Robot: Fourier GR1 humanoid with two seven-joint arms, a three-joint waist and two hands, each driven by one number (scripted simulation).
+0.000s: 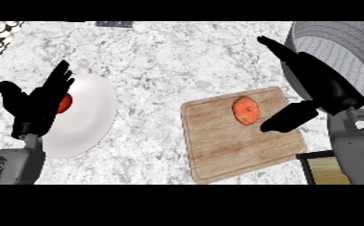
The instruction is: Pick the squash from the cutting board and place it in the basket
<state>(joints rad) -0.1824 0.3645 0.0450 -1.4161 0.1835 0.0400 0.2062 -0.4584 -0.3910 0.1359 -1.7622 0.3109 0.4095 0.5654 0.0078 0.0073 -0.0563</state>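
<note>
Squash [246, 110]: small, orange, roundish, lying on the wooden cutting board [235, 148], toward the board's far edge and a little right of its middle. Nothing touches it.

Right robot hand [323, 83]: spread wide, holding nothing, hovering just right of the squash; thumb [288, 118] low at the board's right edge, fingers [279, 48] reaching out beyond the board's far right corner.

Left robot hand [39, 100]: open, fingers straight, resting well left of the board, in front of a white plate [89, 119] carrying a red item [65, 103], mostly hidden.

Basket [334, 40]: grey, ribbed wall, beyond the board's far right corner, partly behind the right robot hand.

Handling judgement: squash likely light, stiff and smooth-skinned; rounded shape could roll or slip from a shallow pinch. Not fragile. Best hold: across the widest middle, thumb on one side, fingers opposite, approached from above.

Tabletop [163, 61]: pale marble pattern.
</note>
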